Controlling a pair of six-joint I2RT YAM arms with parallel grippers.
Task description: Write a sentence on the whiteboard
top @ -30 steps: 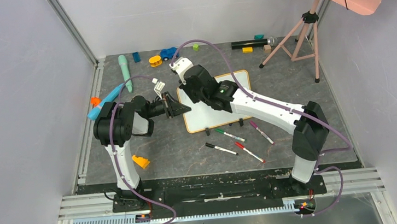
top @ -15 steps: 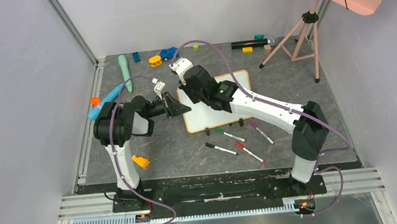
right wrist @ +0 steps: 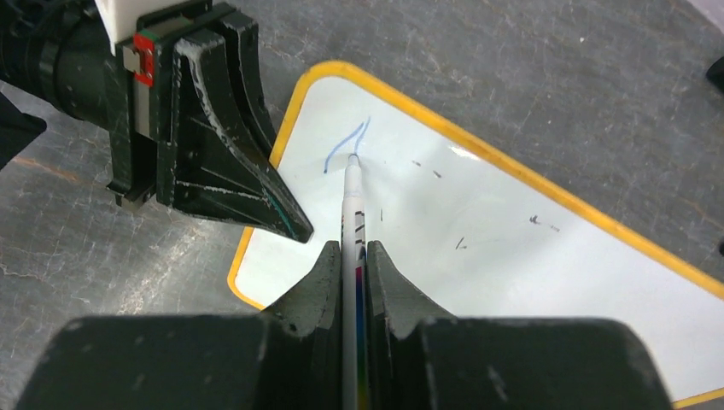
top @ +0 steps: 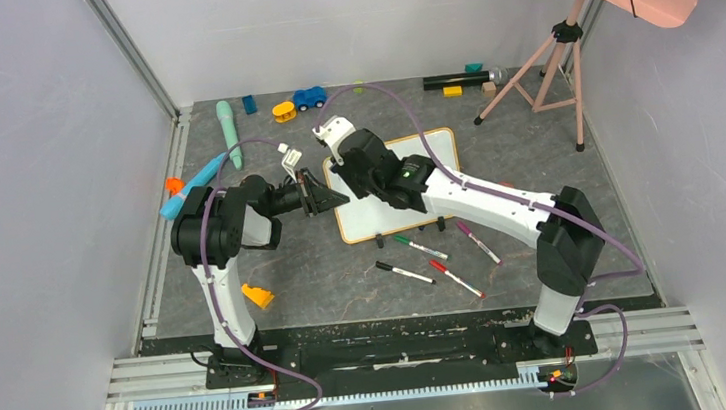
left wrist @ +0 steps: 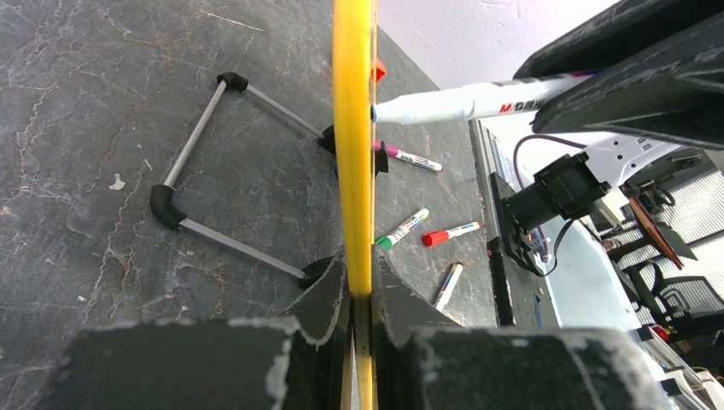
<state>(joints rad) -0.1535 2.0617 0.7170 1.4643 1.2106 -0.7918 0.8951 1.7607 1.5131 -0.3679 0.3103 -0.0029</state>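
Note:
The whiteboard (top: 385,215) lies mid-table with its orange-yellow frame; in the right wrist view (right wrist: 512,248) it is mostly blank. My left gripper (top: 336,198) is shut on the board's left edge, and the frame (left wrist: 353,128) runs between its jaws (left wrist: 359,266). My right gripper (top: 348,171) is shut on a marker (right wrist: 352,205) whose tip touches the board near its top left corner. Of the sentence, only two short blue strokes show there. The marker (left wrist: 461,101) also shows in the left wrist view.
Loose markers lie in front of the board: green (top: 420,248), black (top: 404,272), red (top: 457,278), purple (top: 479,242). Toys sit at the back, including a blue car (top: 309,98) and a teal stick (top: 228,133). A pink tripod (top: 547,67) stands back right.
My right arm has shifted slightly toward the near side with the marker over the board's left end. The left arm and the board have not moved.

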